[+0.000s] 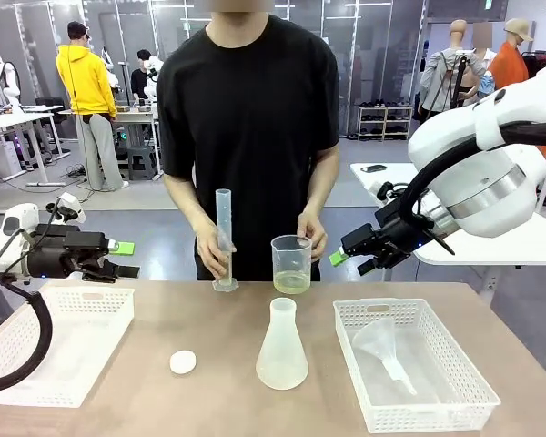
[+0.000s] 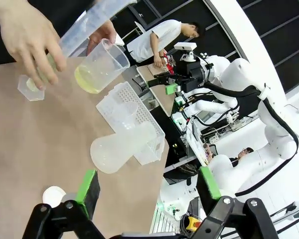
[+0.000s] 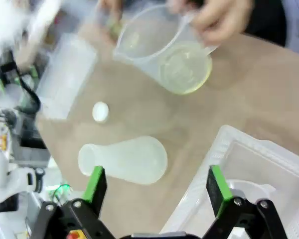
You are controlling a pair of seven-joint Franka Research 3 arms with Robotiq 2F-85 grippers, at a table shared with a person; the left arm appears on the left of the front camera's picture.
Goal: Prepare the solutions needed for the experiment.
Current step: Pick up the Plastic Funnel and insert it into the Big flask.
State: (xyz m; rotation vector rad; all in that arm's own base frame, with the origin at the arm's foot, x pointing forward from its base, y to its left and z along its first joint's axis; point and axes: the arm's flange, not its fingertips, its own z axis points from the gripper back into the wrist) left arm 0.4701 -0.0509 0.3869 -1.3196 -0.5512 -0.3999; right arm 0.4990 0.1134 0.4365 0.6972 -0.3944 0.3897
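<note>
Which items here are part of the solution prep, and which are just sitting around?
Job:
pale yellow solution
beaker holding it
graduated cylinder
conical flask, probably
funnel, probably

Lying about:
white cap
left basket
right basket

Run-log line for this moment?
person: one hand holds graduated cylinder, other hand holds beaker of pale yellow solution | left gripper: open | right gripper: open | conical flask: upright

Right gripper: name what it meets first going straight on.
Probably the conical flask, framed between the right gripper's open jaws; depth is unclear, so it may reach the table beside it instead.
</note>
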